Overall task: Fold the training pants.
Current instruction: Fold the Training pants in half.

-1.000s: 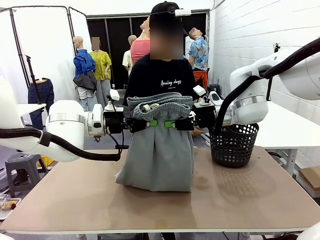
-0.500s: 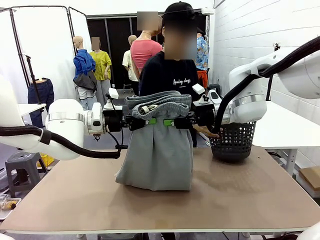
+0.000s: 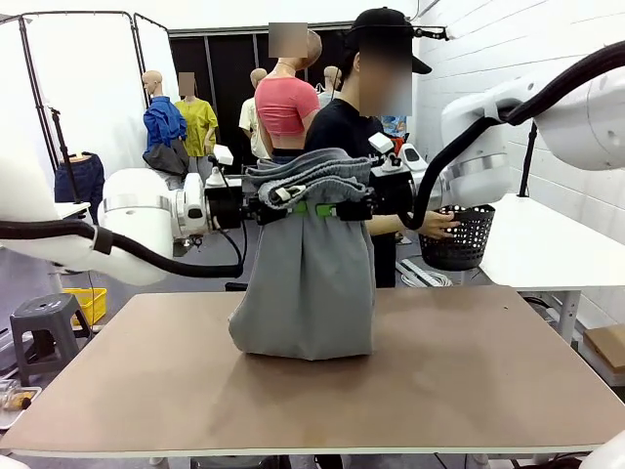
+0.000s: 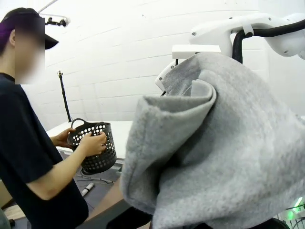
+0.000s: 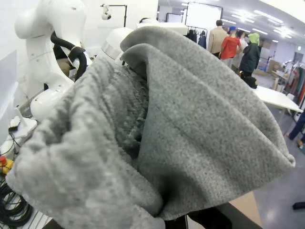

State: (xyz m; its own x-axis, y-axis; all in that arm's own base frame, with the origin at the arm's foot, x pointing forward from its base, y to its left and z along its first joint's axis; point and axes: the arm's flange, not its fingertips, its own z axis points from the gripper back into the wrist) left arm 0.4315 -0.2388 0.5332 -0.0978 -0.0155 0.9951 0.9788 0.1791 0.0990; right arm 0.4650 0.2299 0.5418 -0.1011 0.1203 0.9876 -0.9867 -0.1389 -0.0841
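Hanging between the two arms above the middle of the table (image 3: pixel 469 391), the training pants (image 3: pixel 305 283) form a soft column of light grey jersey. The gathered elastic waistband is bunched and folded over at the top, with a white drawstring end poking out on the left side of the bundle. Below it the cloth falls in long smooth folds, and the lower end hangs nearly flat with an almost straight edge.

The left tool (image 3: pixel 297 208) comes in level from the picture's left and the right tool (image 3: pixel 326 209) level from the right. Their green pads nearly meet in front of the waistband. Each is pinched tight on the training pants just under the folded top, jaws almost fully closed on the cloth.

In the left wrist view the fabric (image 4: pixel 224 157) looks like thick fleece, draped in a heavy rounded fold. In the right wrist view the same fuzzy knit (image 5: pixel 157 133) crowds the lens, ribbed where the waistband gathers.

Behind the table a person in a black T-shirt holds a black perforated plastic basket (image 3: pixel 457 237) with both hands (image 4: pixel 95 142) off the far right edge.
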